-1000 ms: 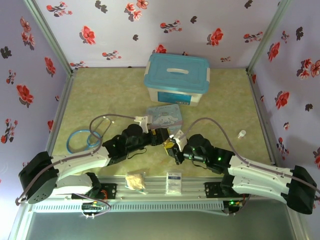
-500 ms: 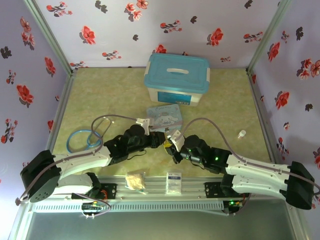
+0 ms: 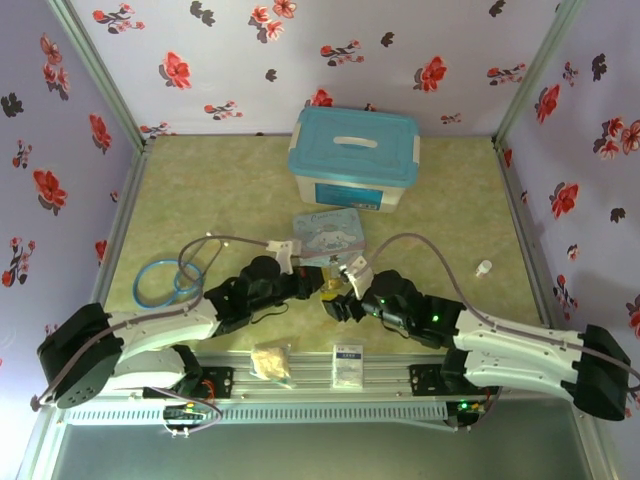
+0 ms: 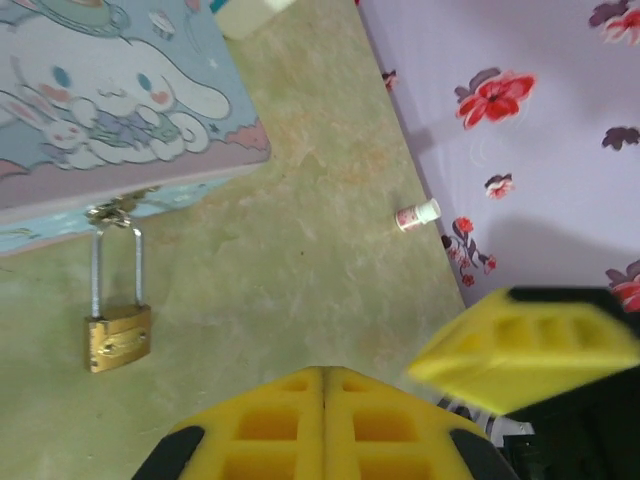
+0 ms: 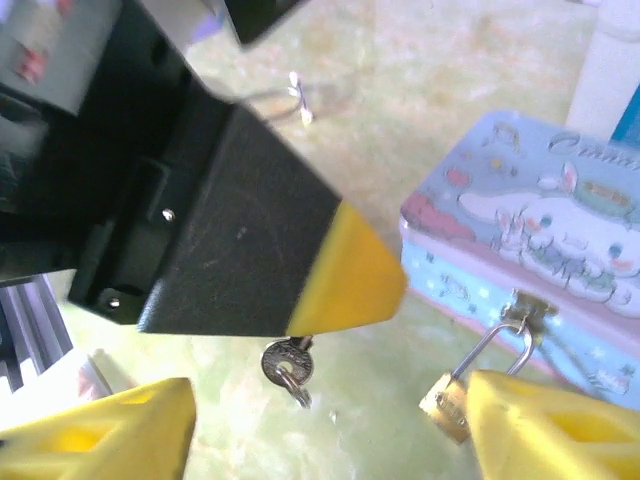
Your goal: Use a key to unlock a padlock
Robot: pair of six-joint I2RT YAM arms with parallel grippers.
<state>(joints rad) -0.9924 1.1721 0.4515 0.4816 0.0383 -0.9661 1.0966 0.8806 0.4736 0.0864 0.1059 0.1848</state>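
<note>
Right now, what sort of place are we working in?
Likely a staged tabletop robot test booth: flowered wallpaper panels on metal frame posts, a teal-lidded storage box and a cartoon tin set out as props.

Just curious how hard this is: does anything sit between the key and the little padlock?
Nothing visible does. The key hangs at the tip of the left gripper, with bare table between it and the padlock on the tin.

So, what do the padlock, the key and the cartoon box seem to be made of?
The padlock: brass-looking body, dull yellow metal sheen, with a thin grey steel-like shackle. The key: dark grey metal, probably steel, faintly shiny. The cartoon box: likely printed tin, smooth painted surface; it could be plastic.
</note>
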